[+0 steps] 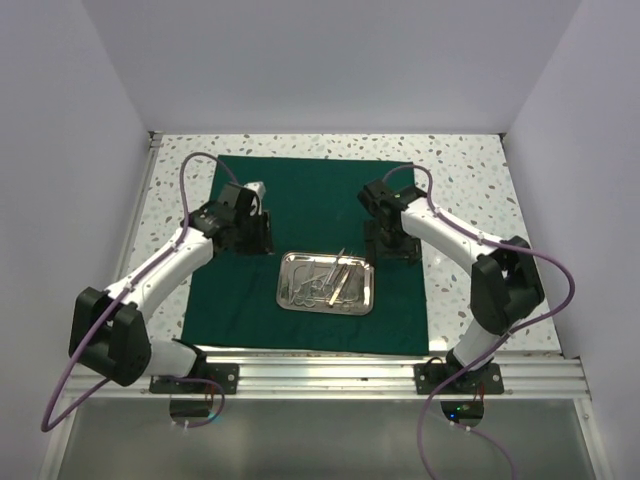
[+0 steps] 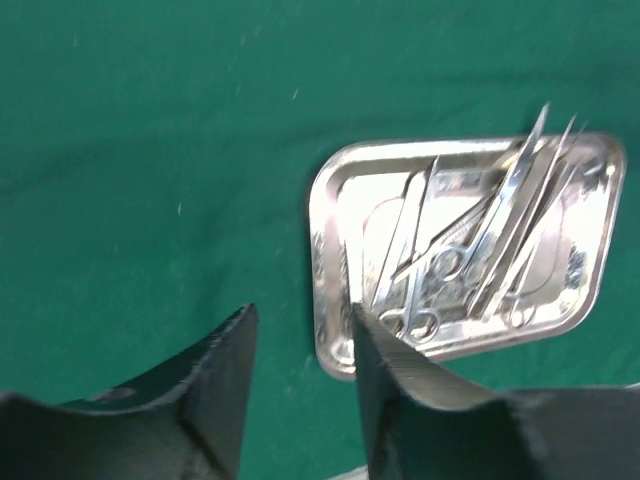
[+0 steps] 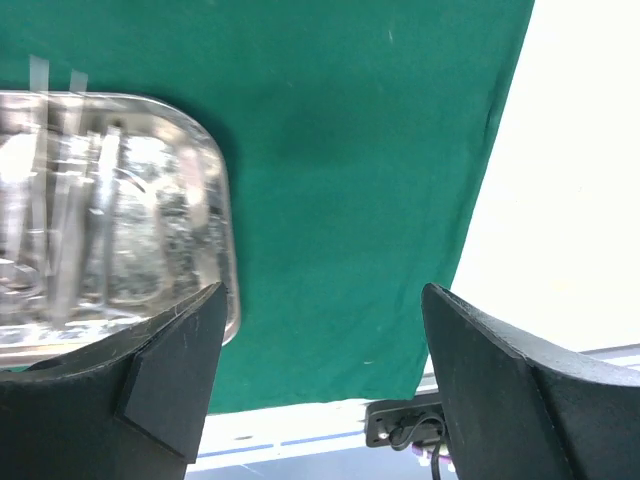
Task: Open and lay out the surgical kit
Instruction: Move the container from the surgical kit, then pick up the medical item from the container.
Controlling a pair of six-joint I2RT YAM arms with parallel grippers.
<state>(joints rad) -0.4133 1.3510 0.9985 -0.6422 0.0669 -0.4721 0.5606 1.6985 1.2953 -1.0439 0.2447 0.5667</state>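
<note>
the steel tray (image 1: 290, 268) of instruments (image 1: 335, 272) is laid on the spread green drape (image 1: 300, 190) on the desk (image 1: 470, 160), long axis left to right, flanked from slightly behind by the left jaws and right jaws, both parted and empty, neither clearly nearer.

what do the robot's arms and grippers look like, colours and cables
Both the left arm and right arm have white links between chunky black joint housings. A thin purple cable loops along each. The left gripper and right gripper have matte black, wedge-shaped fingers.
</note>
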